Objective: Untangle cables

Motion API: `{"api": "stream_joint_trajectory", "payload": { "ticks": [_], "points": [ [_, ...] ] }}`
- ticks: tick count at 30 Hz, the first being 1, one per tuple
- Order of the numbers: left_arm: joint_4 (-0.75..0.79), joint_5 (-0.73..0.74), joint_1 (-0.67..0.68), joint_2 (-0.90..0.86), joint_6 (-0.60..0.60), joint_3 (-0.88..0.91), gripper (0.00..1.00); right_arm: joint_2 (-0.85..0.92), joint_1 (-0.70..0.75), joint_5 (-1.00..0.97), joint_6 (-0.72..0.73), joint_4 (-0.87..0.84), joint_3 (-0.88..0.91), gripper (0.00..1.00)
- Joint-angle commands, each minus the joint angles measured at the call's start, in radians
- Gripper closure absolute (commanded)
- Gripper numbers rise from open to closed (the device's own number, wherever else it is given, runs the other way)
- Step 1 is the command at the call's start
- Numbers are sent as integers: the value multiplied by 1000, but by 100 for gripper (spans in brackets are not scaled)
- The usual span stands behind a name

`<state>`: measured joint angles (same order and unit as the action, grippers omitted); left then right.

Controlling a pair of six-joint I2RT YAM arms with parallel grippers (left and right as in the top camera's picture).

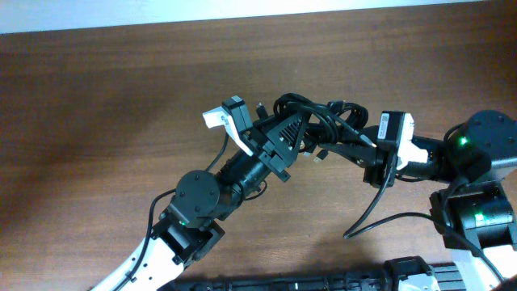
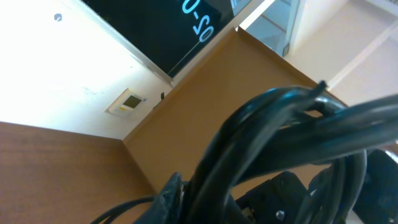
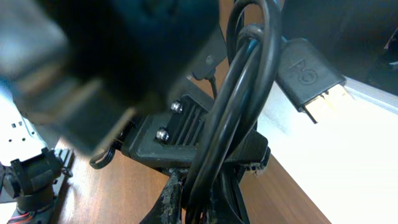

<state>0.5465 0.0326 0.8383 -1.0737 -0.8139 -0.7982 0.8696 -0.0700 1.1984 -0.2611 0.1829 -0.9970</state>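
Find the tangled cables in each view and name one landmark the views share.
Overhead: cables at upper centre, over the table.
Left wrist: cables close up, sweeping across the right half.
Right wrist: cables running down the centre, plug at upper right.
Shared landmark: the brown wooden table.

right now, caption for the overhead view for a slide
Left gripper and right gripper both clamp the tangled black cables over the wooden table
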Motion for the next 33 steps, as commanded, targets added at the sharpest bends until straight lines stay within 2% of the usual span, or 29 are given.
{"api": "stream_joint_trajectory", "payload": {
  "ticks": [1, 2, 3, 5, 8, 10, 14, 19, 23, 28, 33],
  "points": [
    [13, 50, 8, 6, 41, -13, 11, 13, 6, -53, 9, -1, -11, 96],
    [12, 50, 2, 9, 108, -13, 1, 13, 6, -76, 9, 0, -11, 96],
    [-40, 50, -23, 37, 225, -13, 1, 12, 6, -121, 9, 0, -11, 96],
    [-159, 49, -66, 110, 354, -13, 1, 12, 6, -177, 9, 0, -11, 96],
    [-367, 7, -169, 231, 465, -13, 1, 12, 6, -227, 9, 0, -11, 96],
    [-494, -67, -227, 297, 465, -13, 1, 12, 6, -223, 9, 10, -11, 96],
    [-510, -66, -232, 303, 465, -13, 1, 12, 6, -93, 8, 22, -11, 96],
    [-471, -61, -232, 303, 464, -13, 1, 12, 5, 42, 5, 22, -11, 96],
    [-402, 39, -232, 275, 463, -13, 1, 12, 5, 146, 5, 21, -11, 96],
    [-311, 85, -232, 203, 456, -13, 1, 12, 5, 156, 4, 21, -11, 96],
    [-296, 119, -232, 192, 456, -13, 0, 14, 5, 156, 4, 17, -11, 96]
  ]
}}
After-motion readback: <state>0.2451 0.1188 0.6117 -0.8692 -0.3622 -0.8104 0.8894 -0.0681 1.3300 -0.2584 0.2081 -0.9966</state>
